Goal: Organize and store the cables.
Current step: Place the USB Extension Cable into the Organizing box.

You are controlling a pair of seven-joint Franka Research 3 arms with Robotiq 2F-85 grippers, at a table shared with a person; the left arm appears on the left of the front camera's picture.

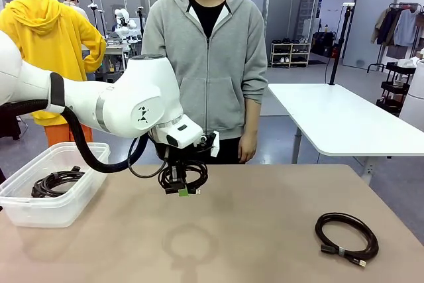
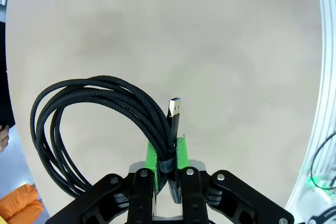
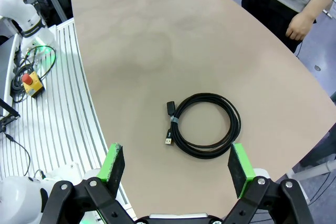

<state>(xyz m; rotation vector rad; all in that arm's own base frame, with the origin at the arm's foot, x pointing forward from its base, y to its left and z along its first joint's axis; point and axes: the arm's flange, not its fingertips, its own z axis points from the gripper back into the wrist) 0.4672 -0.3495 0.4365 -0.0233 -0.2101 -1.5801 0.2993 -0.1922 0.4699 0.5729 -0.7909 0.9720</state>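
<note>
We see left end effector clamped on coiled cable at tie, clear of bench, likely bound for bin; right end effector apart over second cable.

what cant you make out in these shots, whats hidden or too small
- Front view: how many cables lie in the bin; its cloudy wall blurs whatever sits under the coil.
- Left wrist view: the other end of the held cable; the left gripper covers the loop's lower part.
- Front view: the plug type on the table cable; too small.
</note>
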